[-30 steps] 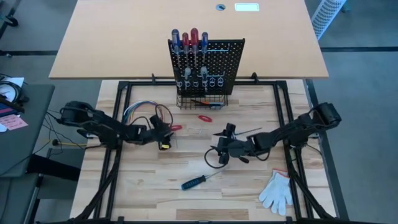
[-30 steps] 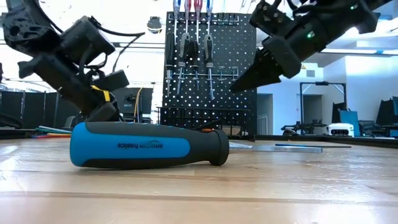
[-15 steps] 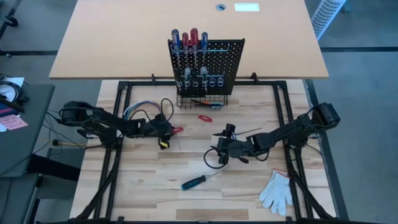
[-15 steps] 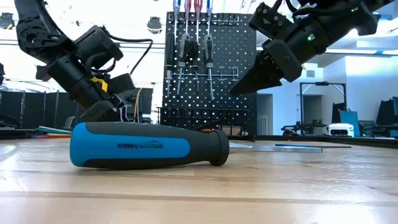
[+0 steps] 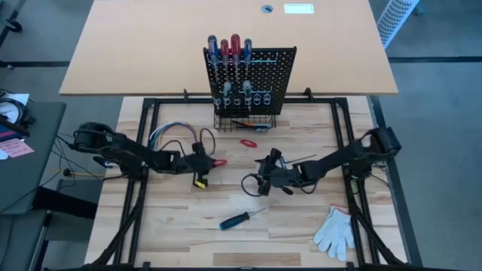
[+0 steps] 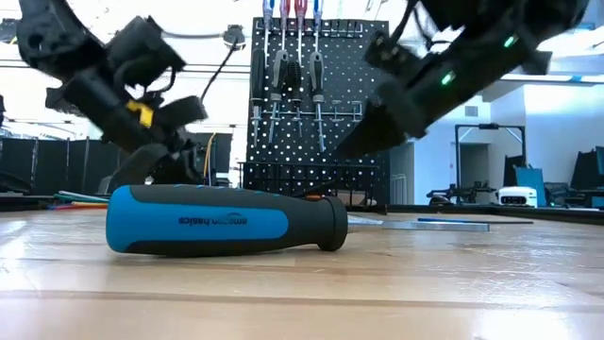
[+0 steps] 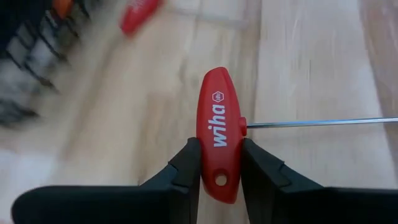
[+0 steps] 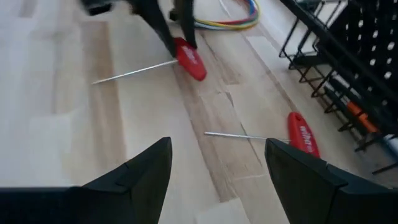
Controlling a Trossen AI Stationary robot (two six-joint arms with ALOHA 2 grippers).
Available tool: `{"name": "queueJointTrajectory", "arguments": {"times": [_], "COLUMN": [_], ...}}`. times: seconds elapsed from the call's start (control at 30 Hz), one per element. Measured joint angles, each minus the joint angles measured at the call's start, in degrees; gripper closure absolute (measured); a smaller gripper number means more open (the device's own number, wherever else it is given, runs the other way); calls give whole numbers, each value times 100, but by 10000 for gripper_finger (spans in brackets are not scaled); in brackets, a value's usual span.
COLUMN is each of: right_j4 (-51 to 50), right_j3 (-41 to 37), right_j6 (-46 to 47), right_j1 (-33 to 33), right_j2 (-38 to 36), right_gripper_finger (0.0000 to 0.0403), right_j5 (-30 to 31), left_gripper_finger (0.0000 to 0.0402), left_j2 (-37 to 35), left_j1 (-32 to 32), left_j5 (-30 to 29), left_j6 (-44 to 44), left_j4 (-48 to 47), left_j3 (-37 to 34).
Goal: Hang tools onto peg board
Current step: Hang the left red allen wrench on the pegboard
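Note:
My left gripper (image 5: 205, 162) is shut on a red T-handled key (image 7: 219, 124), left of the table's middle. The key's thin shaft (image 7: 317, 122) sticks out sideways. A second red-handled key (image 5: 248, 142) lies flat in front of the peg board (image 5: 248, 79). The board stands upright at the far edge, with screwdrivers in its rings. My right gripper (image 5: 260, 178) hovers open near the table's middle, with nothing between its fingers (image 8: 149, 165). A blue-handled screwdriver (image 5: 235, 220) lies on its side toward the near edge. My left gripper pinches the red handle between its two fingers (image 7: 186, 165), which sit on the handle's two narrow edges near the end with the small hole (image 7: 221, 180). The handle runs on past the fingertips, in line with the fingers. Whether the key is clear of the table I cannot tell.
A looped bundle of coloured wires (image 5: 175, 135) lies at the far left, just behind my left arm. A white glove (image 5: 335, 230) lies at the near right corner. A black wire basket (image 5: 242, 120) sits at the peg board's foot. Bare wood lies between the two grippers.
My left gripper has shut on the red key's handle and shifted a little toward the table's right with it. My right gripper, still open, has sunk lower and moved toward the table's left.

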Motion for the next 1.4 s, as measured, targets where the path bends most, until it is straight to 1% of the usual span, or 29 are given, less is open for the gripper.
{"name": "queueJointTrajectory", "arguments": {"times": [0.1,0.17,0.23,0.3,0.37,0.43,0.53,0.67,0.73,0.77,0.93,1.03,1.2,1.3,1.4], "right_j4": [386,379,276,-87,-414,-607,-390,26,258,267,371,580,395,664,567], "right_j3": [119,378,723,1093,1465,1645,1737,1766,1766,1766,1788,1789,1825,1825,1833], "right_j6": [-621,-1198,-1571,-1589,-1363,-1105,-750,-138,91,116,82,168,186,278,315], "right_j1": [-104,-60,-31,-35,-145,-302,-596,-1031,-1203,-1265,-1401,-1423,-1530,-1536,-1524], "right_j2": [459,697,850,862,811,680,432,309,368,377,377,377,378,378,368], "right_gripper_finger": [137,137,137,137,138,138,138,139,142,145,178,206,244,256,257], "right_j5": [-543,-551,-542,-547,-546,-630,-1227,-2523,-2980,-3110,-3156,-3412,-3464,-3434,-3448], "left_gripper_finger": [330,330,330,330,330,330,330,330,330,330,330,330,330,330,330], "left_j2": [0,-1,-2,-2,-2,-4,-4,-4,-4,-4,-4,-4,-4,-6,-7], "left_j1": [-538,-857,-1163,-1446,-1697,-1918,-2177,-2361,-2387,-2388,-2388,-2388,-2388,-2388,-2388], "left_j5": [-1181,-1942,-2623,-3234,-3694,-4158,-4625,-4917,-4922,-4927,-4930,-4930,-4923,-4834,-4801], "left_j6": [265,378,479,654,822,956,1098,1214,1287,1327,1361,1367,1376,1448,1594], "left_j4": [-737,-1127,-1397,-1516,-1488,-1501,-1490,-1351,-1258,-1208,-1111,-1047,-992,-766,-636], "left_j3": [466,756,975,1112,1220,1271,1301,1309,1311,1311,1311,1311,1311,1311,1311]}}
